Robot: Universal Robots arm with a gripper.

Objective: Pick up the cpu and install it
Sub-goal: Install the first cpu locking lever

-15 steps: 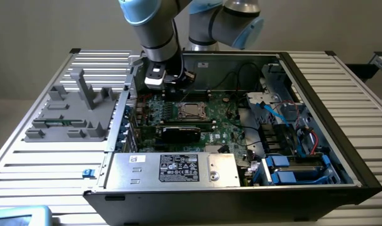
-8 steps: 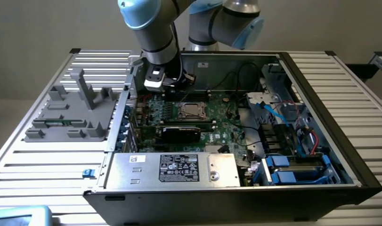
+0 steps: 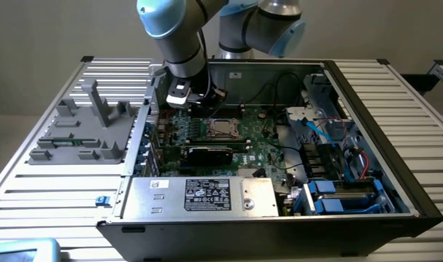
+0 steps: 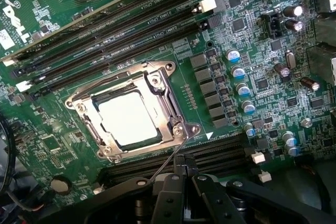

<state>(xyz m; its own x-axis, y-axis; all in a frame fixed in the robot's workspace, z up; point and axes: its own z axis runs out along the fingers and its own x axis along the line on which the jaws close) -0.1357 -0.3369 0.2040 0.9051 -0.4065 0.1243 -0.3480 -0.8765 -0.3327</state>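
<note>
The cpu (image 4: 128,118) lies flat inside the metal-framed socket (image 4: 173,72) on the green motherboard, its silver top shining bright. In the exterior view the cpu (image 3: 225,127) sits near the middle of the open computer case. My gripper (image 4: 184,172) is shut with nothing between its fingers, and hovers just off one corner of the socket frame. A thin wire lever (image 4: 167,161) runs from that corner toward the fingertips. Seen from outside, the gripper (image 3: 198,105) hangs over the board toward the exterior view's left of the socket.
Long black memory slots (image 4: 121,30) flank the socket, and capacitors (image 4: 239,72) stand beside it. A black card (image 3: 208,154) lies in front of the socket, with the power supply box (image 3: 206,196) nearer still. Cables and blue drive bays (image 3: 338,196) crowd the exterior view's right. A grey fixture (image 3: 83,131) stands outside the case.
</note>
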